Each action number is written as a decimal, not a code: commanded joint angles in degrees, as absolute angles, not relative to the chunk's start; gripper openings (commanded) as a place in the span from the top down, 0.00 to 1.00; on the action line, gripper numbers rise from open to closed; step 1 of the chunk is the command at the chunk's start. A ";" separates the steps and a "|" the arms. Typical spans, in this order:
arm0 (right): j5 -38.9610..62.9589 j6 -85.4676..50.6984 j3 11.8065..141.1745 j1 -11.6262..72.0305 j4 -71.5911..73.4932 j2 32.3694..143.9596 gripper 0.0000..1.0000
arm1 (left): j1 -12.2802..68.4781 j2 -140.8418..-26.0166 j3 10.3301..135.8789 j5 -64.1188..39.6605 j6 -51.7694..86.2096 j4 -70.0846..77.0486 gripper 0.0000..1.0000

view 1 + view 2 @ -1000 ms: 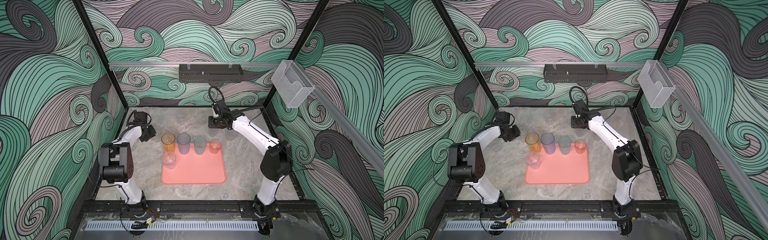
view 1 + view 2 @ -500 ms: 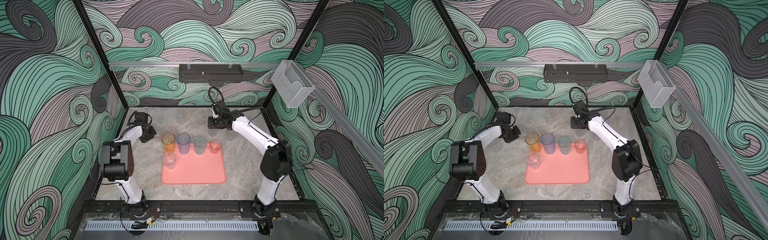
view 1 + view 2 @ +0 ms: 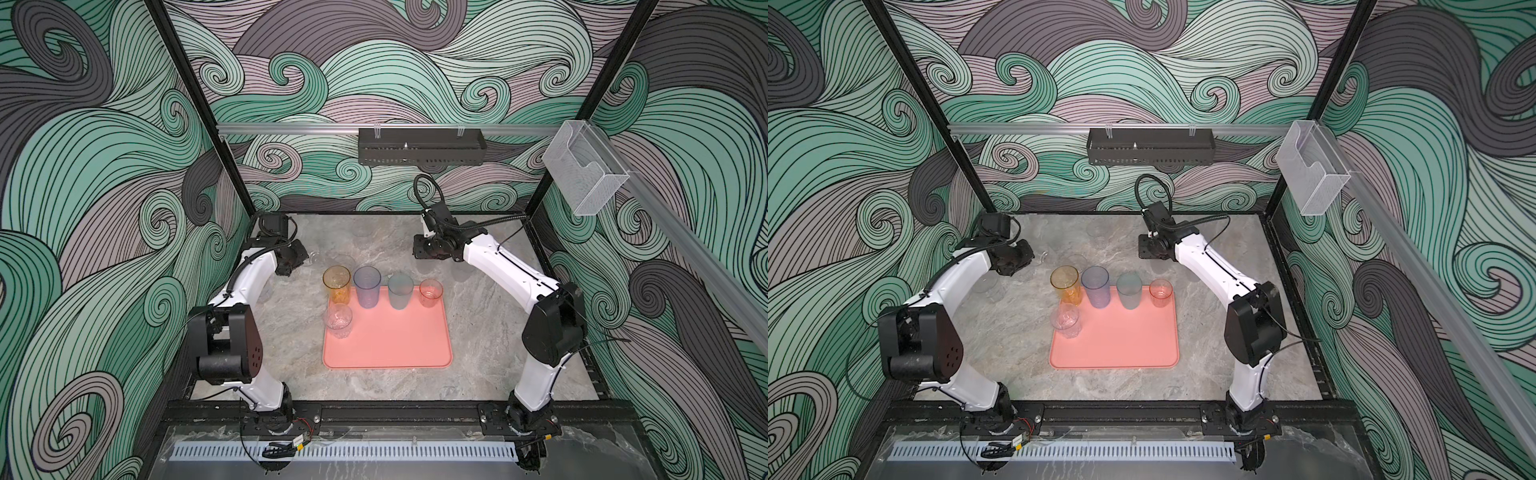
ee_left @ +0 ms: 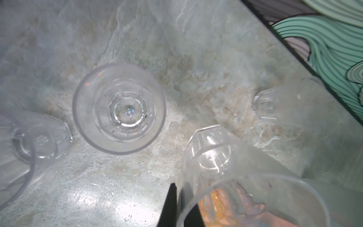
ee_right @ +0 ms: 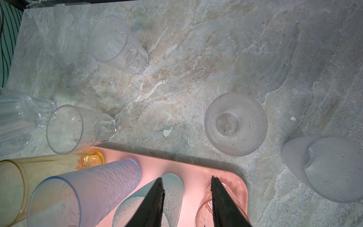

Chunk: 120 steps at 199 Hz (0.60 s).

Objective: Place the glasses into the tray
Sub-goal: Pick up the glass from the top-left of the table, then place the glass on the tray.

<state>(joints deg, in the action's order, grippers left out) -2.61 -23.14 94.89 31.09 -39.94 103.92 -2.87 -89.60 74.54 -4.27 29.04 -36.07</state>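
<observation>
The left gripper, at 10 o'clock from the tray, has closed over the last second. It now pinches the wall of a clear glass, one finger inside and one outside. The right gripper stays half open and empty above the tray's 12 o'clock edge. The amber glass, blue-violet glass, teal glass and reddish glass line that edge as before. A second clear glass sits at the tray's 9 o'clock edge.

A black basket and white mesh box hang above the marble tabletop.
</observation>
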 commanded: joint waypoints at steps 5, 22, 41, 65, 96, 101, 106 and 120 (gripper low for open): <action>-2.16 -22.79 93.80 32.67 -41.58 99.02 0.59 | -2.99 -82.13 78.04 -5.49 25.87 -38.41 1.00; -0.85 -22.00 93.21 34.38 -43.41 96.93 0.58 | -2.70 -78.02 79.07 -5.71 24.57 -41.20 1.00; 0.27 -21.75 91.42 36.54 -45.23 94.34 0.58 | -0.85 -74.43 79.43 -6.00 22.82 -45.31 1.00; 2.52 -23.25 87.21 38.67 -46.05 89.91 0.58 | 3.36 -70.04 78.33 -7.43 21.52 -50.13 1.00; 2.79 -25.33 83.09 40.91 -47.78 85.24 0.58 | 12.05 -65.58 76.22 -6.52 20.89 -56.10 1.00; 2.73 -25.70 82.52 40.96 -48.02 84.49 0.58 | 13.48 -64.96 75.77 -5.91 21.10 -57.09 1.00; 2.70 -26.04 81.92 41.05 -48.28 83.89 0.58 | 15.05 -64.30 75.27 -5.37 21.34 -57.87 1.00; 2.33 -26.69 80.26 41.30 -48.72 82.07 0.58 | 19.33 -62.91 73.89 -4.04 22.14 -59.71 1.00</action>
<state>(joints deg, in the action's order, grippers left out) 2.24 -24.56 82.41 40.93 -46.24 85.14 13.82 -65.60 75.37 -5.76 22.06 -52.95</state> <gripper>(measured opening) 0.423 0.065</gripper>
